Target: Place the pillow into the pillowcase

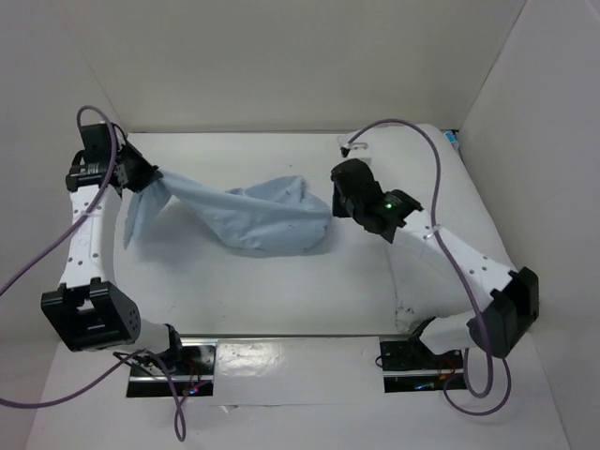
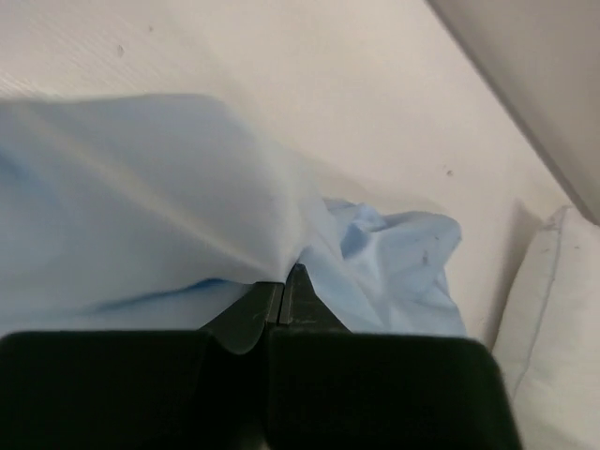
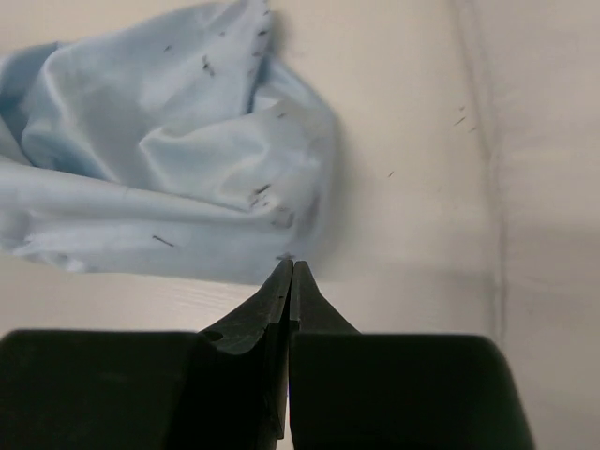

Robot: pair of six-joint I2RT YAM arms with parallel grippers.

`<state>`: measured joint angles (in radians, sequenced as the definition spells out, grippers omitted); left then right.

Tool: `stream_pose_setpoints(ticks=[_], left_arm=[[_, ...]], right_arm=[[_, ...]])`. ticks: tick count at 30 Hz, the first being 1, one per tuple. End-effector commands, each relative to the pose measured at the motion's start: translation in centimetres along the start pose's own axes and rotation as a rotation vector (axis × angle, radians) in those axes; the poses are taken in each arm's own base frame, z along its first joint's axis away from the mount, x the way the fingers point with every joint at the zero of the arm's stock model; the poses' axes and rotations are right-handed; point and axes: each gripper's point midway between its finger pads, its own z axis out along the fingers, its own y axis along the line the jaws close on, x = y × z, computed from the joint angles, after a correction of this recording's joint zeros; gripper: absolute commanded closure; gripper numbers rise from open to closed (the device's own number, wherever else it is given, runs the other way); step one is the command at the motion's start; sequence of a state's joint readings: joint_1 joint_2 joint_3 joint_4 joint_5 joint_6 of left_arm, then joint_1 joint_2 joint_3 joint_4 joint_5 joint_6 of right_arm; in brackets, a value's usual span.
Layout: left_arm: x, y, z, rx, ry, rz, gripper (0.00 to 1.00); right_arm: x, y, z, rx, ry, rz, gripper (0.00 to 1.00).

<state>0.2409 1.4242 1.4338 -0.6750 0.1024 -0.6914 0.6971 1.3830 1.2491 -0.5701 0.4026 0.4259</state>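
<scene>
From above, the light blue pillowcase (image 1: 267, 217) lies crumpled in the middle of the white tabletop (image 1: 234, 300). Its left end is lifted and pulled out to the left hand (image 1: 142, 180), which is closed on that corner of the cloth. The right hand (image 1: 337, 192) hangs just beside the right end of the pillowcase. The white pillow (image 1: 412, 159) lies along the right side of the tabletop, partly under the right arm, with its small blue tag (image 1: 453, 139) at the far end.

In the left wrist view, the left hand (image 2: 284, 286) has its jaws pressed together with a fold of the pillowcase (image 2: 141, 206) pinched between them. The pillow (image 2: 553, 328) shows at the right edge.

In the right wrist view, the right hand (image 3: 289, 272) is fully closed and holds nothing. Its tips are close to the near edge of the pillowcase (image 3: 169, 159), and the pillow (image 3: 553, 187) is at the right.
</scene>
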Motion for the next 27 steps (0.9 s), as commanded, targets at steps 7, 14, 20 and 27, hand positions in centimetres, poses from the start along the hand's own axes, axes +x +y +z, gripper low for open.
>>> stream_pose_setpoints(ticks=[7,14,20,27], left_arm=[[-4.9,-6.0,-6.2,0.204,-0.122,0.075,1.0],[-5.7,-6.4,-5.2,0.192,-0.121,0.097,1.0],[-5.4,-5.5,-4.5,0.158,-0.111,0.122,1.0],[-5.8,-5.3,-4.9,0.131,-0.117,0.14,1.0]], right_arm=[[-9.2,-1.9,-9.2,-0.041,-0.251,0.04,1.0],[-1.7,9.3,-5.0,-0.375,-0.063,-0.11,0.86],[6.5,20.4,-2.7,-0.538,0.027,-0.212,0.37],[13.5,26.6,3.6,-0.541,0.079,-0.333,0.3]])
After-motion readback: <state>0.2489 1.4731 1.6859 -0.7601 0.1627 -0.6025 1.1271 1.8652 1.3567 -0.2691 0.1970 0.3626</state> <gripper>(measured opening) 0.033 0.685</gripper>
